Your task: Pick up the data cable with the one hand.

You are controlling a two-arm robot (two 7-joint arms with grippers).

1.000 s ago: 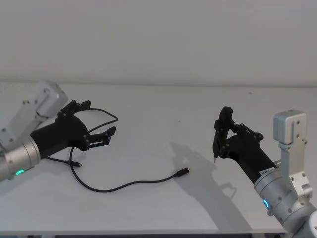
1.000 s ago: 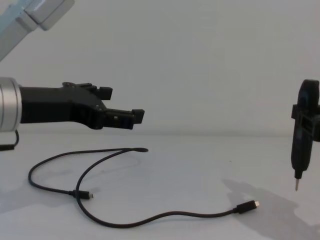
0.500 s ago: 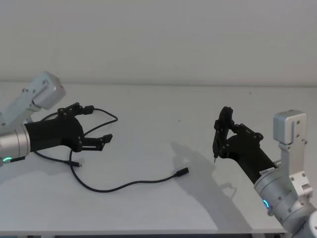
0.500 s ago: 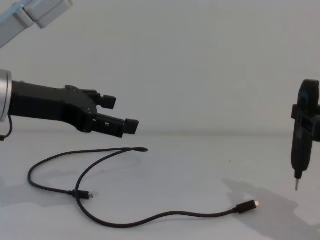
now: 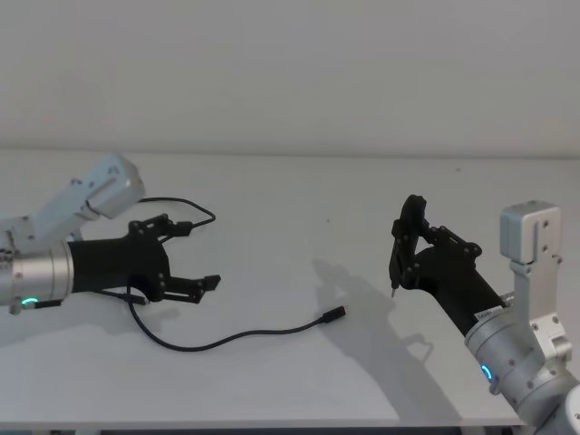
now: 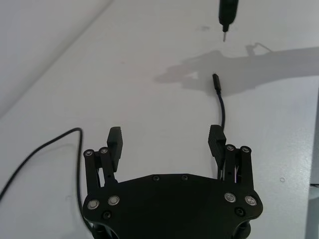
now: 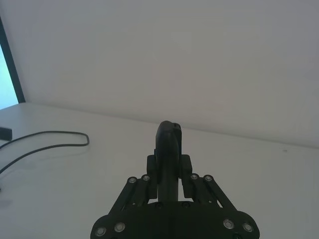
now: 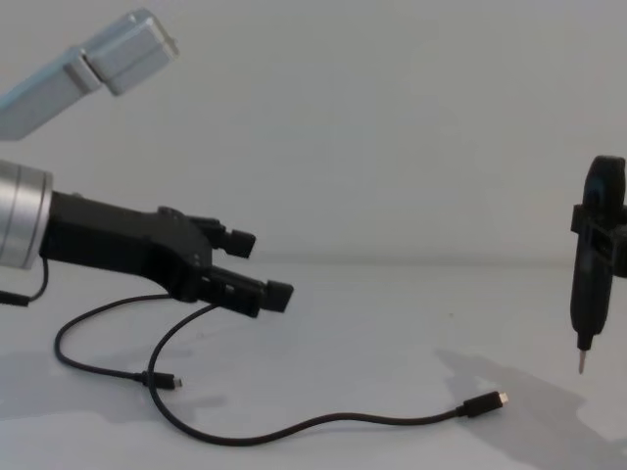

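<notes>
While the data cable (image 5: 237,337) is lying on the table (image 5: 299,199), the left gripper (image 5: 201,255) is hovering above its left part, fingers released; the right gripper (image 5: 410,246) is grasping a pointed tool (image 5: 396,267).

No readable writing

No word, number, brand or sign can be made out on any surface. The one printed item is a small white sticker (image 5: 488,313) on the black base of the right gripper (image 5: 410,243), behind the pen-like tool (image 5: 397,268) clamped in it and just ahead of the silver wrist cylinder. Dark marks show on the sticker, but they are too small to read.
</notes>
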